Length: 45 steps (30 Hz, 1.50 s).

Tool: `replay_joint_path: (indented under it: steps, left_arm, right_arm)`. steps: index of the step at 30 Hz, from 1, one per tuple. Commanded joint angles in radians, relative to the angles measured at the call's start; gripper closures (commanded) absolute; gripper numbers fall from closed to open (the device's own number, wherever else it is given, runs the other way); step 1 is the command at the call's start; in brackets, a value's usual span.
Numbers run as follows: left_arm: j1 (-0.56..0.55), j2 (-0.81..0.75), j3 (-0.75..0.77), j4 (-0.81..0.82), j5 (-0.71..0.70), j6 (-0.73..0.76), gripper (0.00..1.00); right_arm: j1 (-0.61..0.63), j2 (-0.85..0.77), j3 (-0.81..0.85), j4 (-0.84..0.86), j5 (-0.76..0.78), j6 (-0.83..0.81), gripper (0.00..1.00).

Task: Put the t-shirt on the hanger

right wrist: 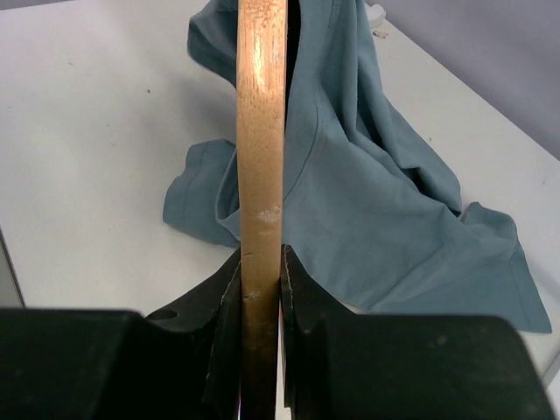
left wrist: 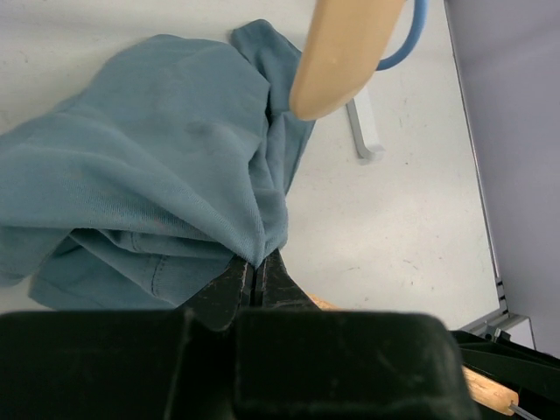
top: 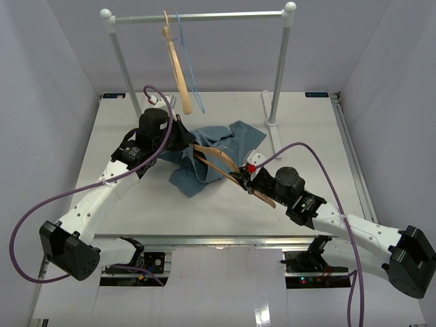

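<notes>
One t-shirt [top: 221,146] lies crumpled on the table [top: 313,143]. The left gripper [left wrist: 254,278] pinches its cloth. The right gripper [right wrist: 261,282] clamps one hanger [right wrist: 261,131], apparently threaded partly into the shirt. Two others, a spare wooden hanger [top: 178,68] and a blue wire hanger [top: 190,65], hang on the rail [top: 225,16].

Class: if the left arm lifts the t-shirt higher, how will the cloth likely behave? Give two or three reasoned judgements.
Likely floppy: the t-shirt hangs in soft folds where the left gripper pinches it. Probably light, since that small pinch of cloth holds a fold up. It may snag rather than slide free, as cloth lies against the hanger.
</notes>
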Motion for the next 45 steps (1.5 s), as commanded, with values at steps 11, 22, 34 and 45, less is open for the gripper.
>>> replay_joint_path:
  steps: [11,22,34,45]
  left_arm:
    - [0.001,-0.046,0.056,0.034,0.254,0.024,1.0]
    - [0.001,-0.013,0.191,-0.147,-0.007,0.085,1.0]
    - [0.001,0.009,0.22,-0.14,-0.025,0.118,1.0]
    - [0.001,0.042,0.239,-0.137,0.159,0.182,1.0]
  right_arm:
    - [0.012,0.053,-0.051,0.483,0.063,0.005,0.92]
    - [0.011,-0.075,-0.098,0.224,0.22,0.061,0.92]
    - [0.013,-0.021,-0.016,0.204,-0.12,-0.057,0.92]
    - [0.01,0.05,-0.047,0.347,-0.267,-0.024,0.92]
